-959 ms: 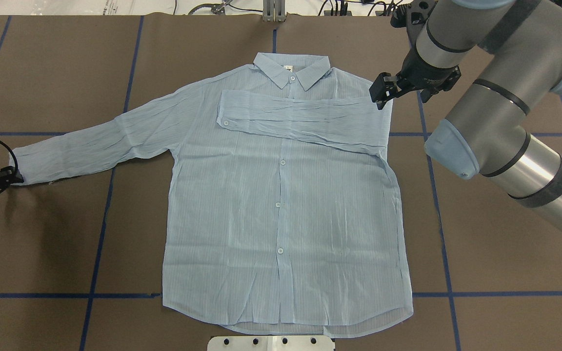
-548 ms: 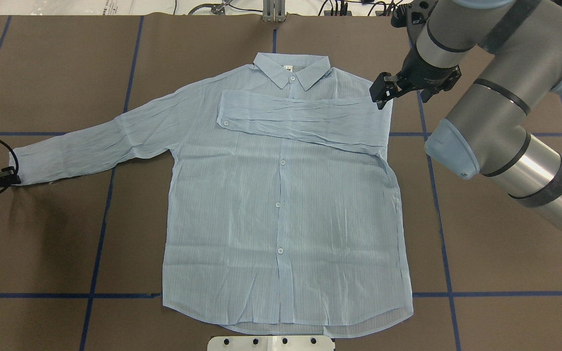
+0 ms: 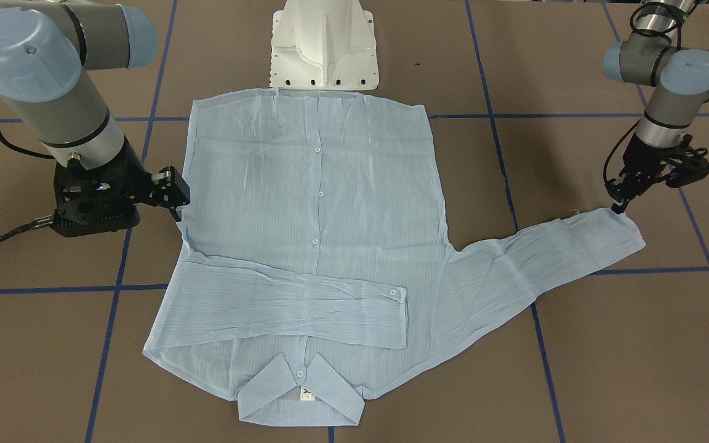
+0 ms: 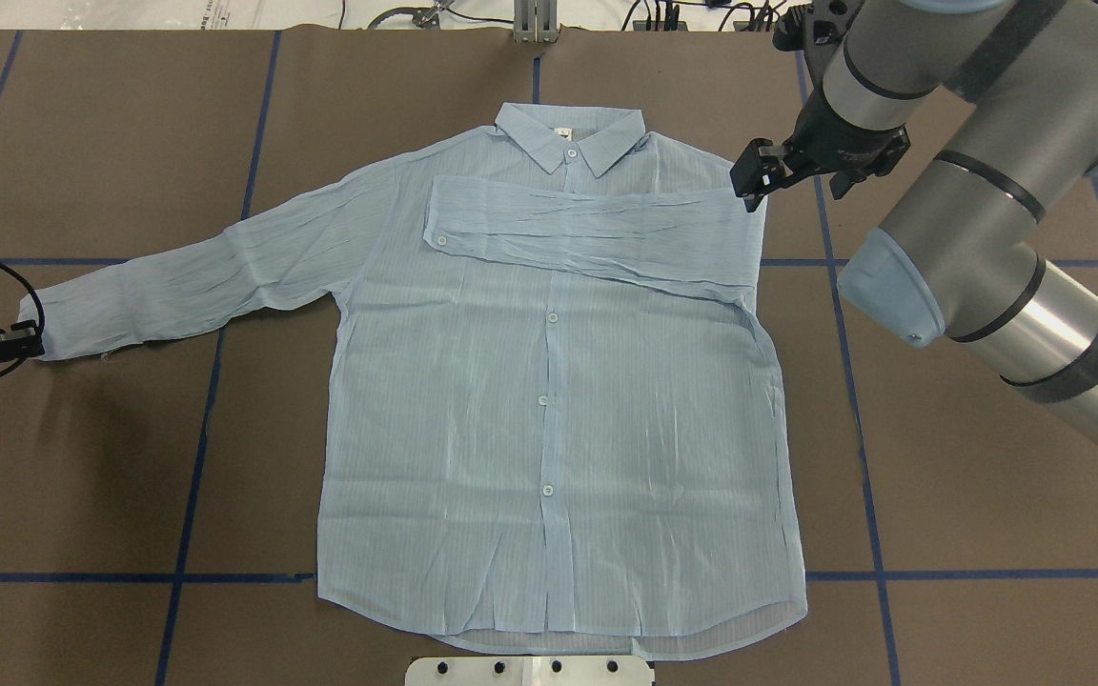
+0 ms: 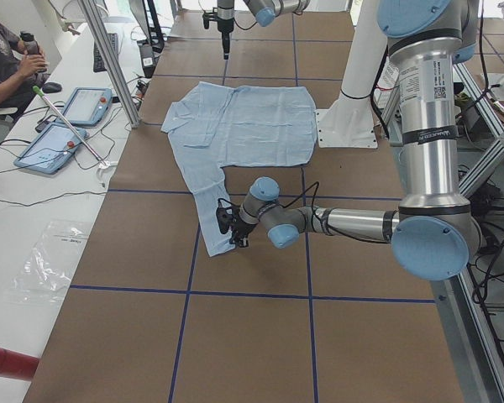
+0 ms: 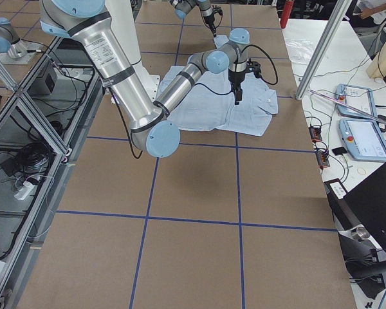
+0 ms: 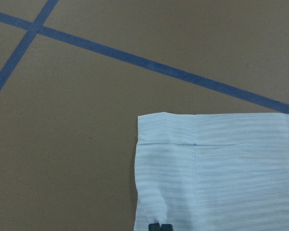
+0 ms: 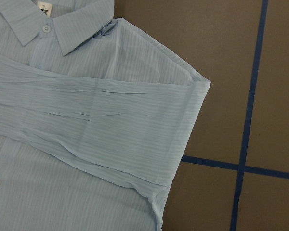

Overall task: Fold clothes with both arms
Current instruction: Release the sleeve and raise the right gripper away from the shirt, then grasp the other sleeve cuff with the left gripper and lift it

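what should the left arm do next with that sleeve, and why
Probably lift the cuff slightly and carry it across the chest. The left end effector looks shut on the cuff's edge, the outstretched sleeve lies flat, and the other sleeve is already folded across the shirt.

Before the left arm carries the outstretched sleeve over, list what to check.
1. Left gripper shut on the cuff: ok.
2. Both cuff layers pinched: cannot tell.
3. Outstretched sleeve flat, untwisted: ok.
4. Other sleeve folded across the shirt front: ok.
5. Right gripper open, beside the shirt, holding nothing: ok.
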Controlling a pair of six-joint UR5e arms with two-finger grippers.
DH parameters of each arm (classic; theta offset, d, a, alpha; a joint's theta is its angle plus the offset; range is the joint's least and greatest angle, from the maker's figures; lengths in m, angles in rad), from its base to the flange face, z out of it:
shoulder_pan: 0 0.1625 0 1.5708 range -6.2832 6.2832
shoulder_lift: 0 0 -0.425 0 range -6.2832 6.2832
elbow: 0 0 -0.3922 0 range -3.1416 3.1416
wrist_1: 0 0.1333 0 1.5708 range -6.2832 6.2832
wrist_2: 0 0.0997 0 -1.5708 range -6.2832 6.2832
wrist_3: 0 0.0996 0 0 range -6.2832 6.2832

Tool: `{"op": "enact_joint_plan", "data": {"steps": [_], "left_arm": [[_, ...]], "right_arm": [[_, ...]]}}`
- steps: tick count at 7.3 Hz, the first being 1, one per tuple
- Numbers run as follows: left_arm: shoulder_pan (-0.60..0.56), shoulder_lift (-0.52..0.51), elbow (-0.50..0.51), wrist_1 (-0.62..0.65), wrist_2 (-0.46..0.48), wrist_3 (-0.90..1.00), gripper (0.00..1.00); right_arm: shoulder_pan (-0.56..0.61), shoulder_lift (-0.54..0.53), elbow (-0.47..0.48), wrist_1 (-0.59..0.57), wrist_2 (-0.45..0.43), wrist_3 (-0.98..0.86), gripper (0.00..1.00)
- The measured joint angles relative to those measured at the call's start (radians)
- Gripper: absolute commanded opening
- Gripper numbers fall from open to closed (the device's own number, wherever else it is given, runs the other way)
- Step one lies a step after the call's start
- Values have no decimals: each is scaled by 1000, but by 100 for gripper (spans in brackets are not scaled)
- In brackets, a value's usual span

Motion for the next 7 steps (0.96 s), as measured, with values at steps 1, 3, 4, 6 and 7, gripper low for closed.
{"op": "enact_joint_plan", "data": {"steps": [1, 3, 4, 6, 7], "left_arm": [[-3, -6, -39, 27, -2, -1, 0], [-36, -41, -114, 89, -5, -6, 0], [-65, -107, -134, 169, -6, -8, 0], [-100, -325, -179, 462, -6, -23, 0], [-106, -448, -195, 620, -7, -53, 0]], "right_arm": [[9, -33, 18, -1, 3, -2, 100], [40, -126, 57, -3, 8, -57, 100], [61, -173, 67, -2, 11, -111, 100], [125, -270, 78, 2, 32, -257, 100], [159, -319, 84, 6, 62, -319, 100]]}}
